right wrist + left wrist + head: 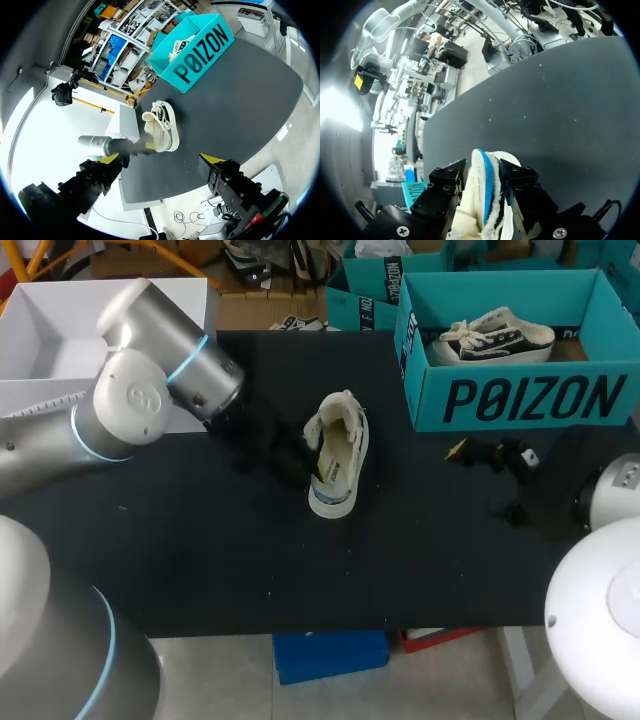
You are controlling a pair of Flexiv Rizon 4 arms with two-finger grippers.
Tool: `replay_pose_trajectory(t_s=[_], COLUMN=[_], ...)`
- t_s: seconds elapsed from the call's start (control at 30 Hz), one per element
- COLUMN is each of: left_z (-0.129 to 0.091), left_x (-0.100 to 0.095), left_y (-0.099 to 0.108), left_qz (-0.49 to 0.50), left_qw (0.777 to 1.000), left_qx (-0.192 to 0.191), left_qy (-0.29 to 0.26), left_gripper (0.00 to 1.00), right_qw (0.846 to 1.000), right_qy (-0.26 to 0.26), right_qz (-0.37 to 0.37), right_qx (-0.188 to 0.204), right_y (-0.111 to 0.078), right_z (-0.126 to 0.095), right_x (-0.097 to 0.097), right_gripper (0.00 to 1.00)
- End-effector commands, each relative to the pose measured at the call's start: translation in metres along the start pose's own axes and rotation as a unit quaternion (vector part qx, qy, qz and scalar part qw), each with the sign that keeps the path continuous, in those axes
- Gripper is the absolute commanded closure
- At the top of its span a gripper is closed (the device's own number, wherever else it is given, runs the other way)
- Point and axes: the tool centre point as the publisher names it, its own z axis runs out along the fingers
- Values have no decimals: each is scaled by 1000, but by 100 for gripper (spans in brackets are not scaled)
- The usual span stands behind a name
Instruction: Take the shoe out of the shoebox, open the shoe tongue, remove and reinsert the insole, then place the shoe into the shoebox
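A cream low-top shoe (337, 452) lies on the black table (200, 560), left of the teal shoebox (530, 400). My left gripper (305, 455) is at the shoe's left side by its opening. In the left wrist view the gripper (485, 177) has both black fingers (447, 182) pressed against a white, blue-lined, fleecy part of the shoe (482, 187). My right gripper (495, 480) hovers open to the right of the shoe, in front of the box. Seen from the right wrist, the right gripper (161, 159) is empty, with the shoe (161, 127) and shoebox (200, 67) ahead.
A second shoe (495, 337), black and white, lies inside the teal shoebox. A white open box (60, 330) stands at the back left behind my left arm. Another teal box (370, 285) sits beyond the table's far edge.
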Motion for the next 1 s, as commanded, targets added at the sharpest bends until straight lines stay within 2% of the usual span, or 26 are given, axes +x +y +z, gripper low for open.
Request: replay_pose_trajectory(t_s=[0.03, 0.17, 0.23, 0.3, 0.53, 1.0], left_z=[2, 4, 6, 9, 12, 9], left_x=[1, 0, -1, -1, -1, -2], left_y=[2, 4, 4, 5, 8, 29], left_qz=[1, 8, 9, 9, 11, -1], left_qw=[1000, 1000, 1000, 1000, 1000, 999], left_qx=[-7, -16, -15, -14, -11, -37], left_qy=[8, 10, 9, 10, 11, 6], left_gripper=[67, 82, 97, 100, 100, 100], right_qw=[999, 999, 999, 999, 999, 999], right_qy=[5, 5, 5, 5, 5, 5], right_qz=[5, 5, 5, 5, 5, 5], right_qx=[34, 34, 34, 34, 34, 34], right_y=[2, 2, 2, 2, 2, 2], right_z=[-6, -6, -6, -6, -6, -6], right_x=[-5, -5, -5, -5, -5, -5], right_gripper=[0, 0, 0, 0, 0, 0])
